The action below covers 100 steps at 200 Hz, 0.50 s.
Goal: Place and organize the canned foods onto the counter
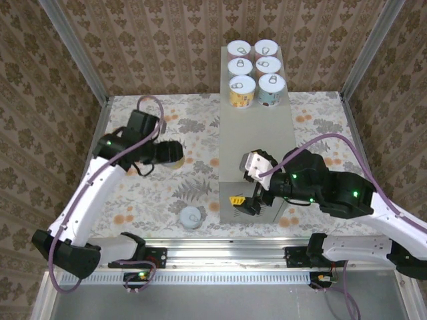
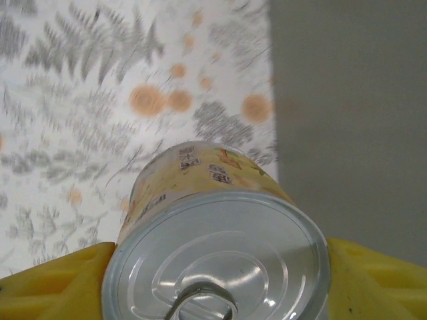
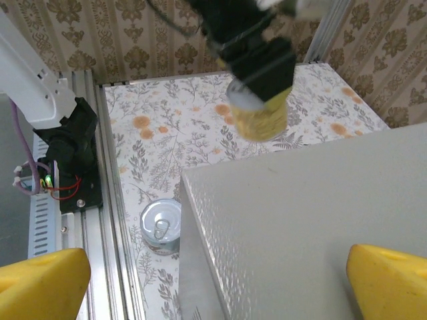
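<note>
Left hand (image 1: 171,153) pinches a yellow-labelled, silver-lidded tin (image 2: 213,260); next, I reckon, lift it onto the tall grey metal bench (image 1: 257,143). Right hand (image 1: 245,203) hangs spread.

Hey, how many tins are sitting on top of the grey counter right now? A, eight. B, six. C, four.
B: six tins stand in a two-by-three block at the far end of the counter, while a yellow-labelled tin is held in the left gripper and an eighth tin stands on the floral floor.
</note>
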### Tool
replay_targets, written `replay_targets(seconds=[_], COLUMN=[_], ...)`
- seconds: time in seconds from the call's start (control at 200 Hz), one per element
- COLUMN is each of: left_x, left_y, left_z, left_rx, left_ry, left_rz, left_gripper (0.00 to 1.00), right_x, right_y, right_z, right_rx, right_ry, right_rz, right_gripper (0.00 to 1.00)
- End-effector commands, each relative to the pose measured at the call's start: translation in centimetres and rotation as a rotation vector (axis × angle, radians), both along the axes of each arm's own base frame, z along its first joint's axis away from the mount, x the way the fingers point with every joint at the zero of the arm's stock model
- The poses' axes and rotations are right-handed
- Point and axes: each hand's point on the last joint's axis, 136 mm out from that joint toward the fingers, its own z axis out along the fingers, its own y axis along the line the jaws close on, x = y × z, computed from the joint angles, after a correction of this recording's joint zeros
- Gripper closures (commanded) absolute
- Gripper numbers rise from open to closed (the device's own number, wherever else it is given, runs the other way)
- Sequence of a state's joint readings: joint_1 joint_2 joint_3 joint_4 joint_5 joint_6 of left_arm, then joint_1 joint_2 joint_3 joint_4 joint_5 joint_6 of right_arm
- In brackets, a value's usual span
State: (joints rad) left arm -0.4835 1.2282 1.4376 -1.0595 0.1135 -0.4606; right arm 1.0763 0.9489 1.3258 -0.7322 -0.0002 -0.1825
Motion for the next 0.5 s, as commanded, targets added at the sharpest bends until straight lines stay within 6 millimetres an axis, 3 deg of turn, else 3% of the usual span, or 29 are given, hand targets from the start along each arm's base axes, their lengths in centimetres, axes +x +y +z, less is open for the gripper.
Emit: replay_targets(seconds=[0.0,0.255,0.39,0.495], left_x=[-1.2,-3.3,-5.6,-7.4], left_y=[-2.8,-6.4,-7.9,-9.1], left_z=[5.1,13.8,16.7,17.9], left_rx=[-0.080,-0.292,-0.370,-0.407], left_ry=[-0.092,-0.249,-0.285,-0.304], left_rz=[-0.252,-0.485,-0.612,-0.706], left_gripper=[0.38,0.38,0.38,0.38], right_x=[0.1,1.3,1.7,2.1], right_y=[-0.7,-1.3,-0.4,0.9], right_z=[1.2,2.0,2.5,4.0], right_rx=[0.042,0.074,0.071,0.119], right_ry=[-0.062,-0.177,-0.206,-0.236], right_rz=[-0.017,-0.070,-0.055,-0.043], right_gripper=[0.00,0.00,0.00,0.00])
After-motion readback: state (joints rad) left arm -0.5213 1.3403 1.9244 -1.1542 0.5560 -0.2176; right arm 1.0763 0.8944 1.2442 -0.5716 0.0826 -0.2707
